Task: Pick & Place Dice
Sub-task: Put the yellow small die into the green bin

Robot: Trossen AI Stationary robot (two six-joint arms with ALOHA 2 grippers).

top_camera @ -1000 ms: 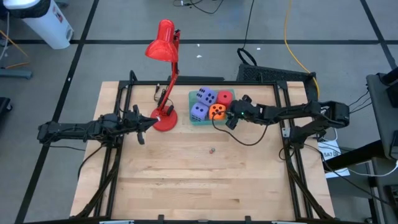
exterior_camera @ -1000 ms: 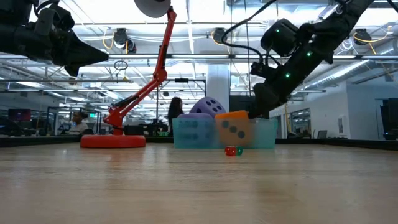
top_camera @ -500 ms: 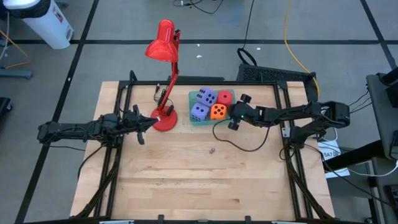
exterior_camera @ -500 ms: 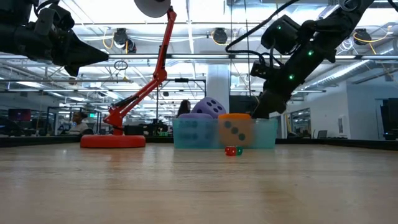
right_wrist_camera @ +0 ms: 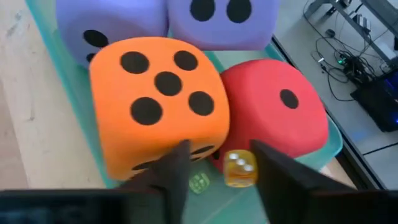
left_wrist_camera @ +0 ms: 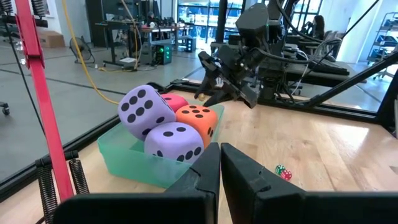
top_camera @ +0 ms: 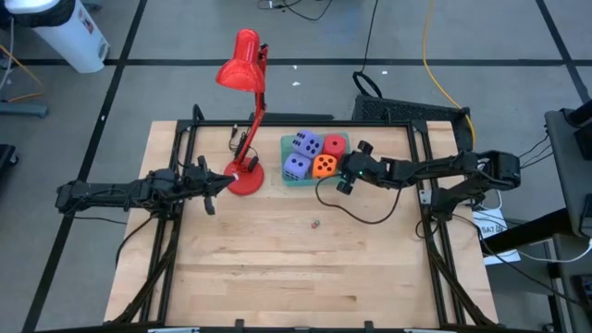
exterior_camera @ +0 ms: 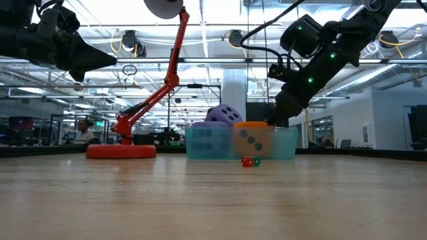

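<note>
Near the table's front middle, two tiny dice (top_camera: 315, 224), red and green, lie on bare wood, well apart from both arms. Farther back, a green tray (top_camera: 286, 148) holds four big dice: two purple (top_camera: 296, 166), one orange (top_camera: 324, 166), one red (top_camera: 334, 146). Right gripper (top_camera: 344, 176) hovers at the tray's 3 o'clock rim, arm stretched level from the right edge, wrist tipped down; fingers (right_wrist_camera: 174, 168) parted a little, with a small yellow die (right_wrist_camera: 238, 168) up against one fingertip and a pale green one (right_wrist_camera: 199, 182) lying below on the tray floor. Advice: descend straight, clear of the orange cube, and close on one small die only. Left gripper (top_camera: 209, 188) waits at 9 o'clock beside the red lamp (top_camera: 246, 176), fingers together, empty.
</note>
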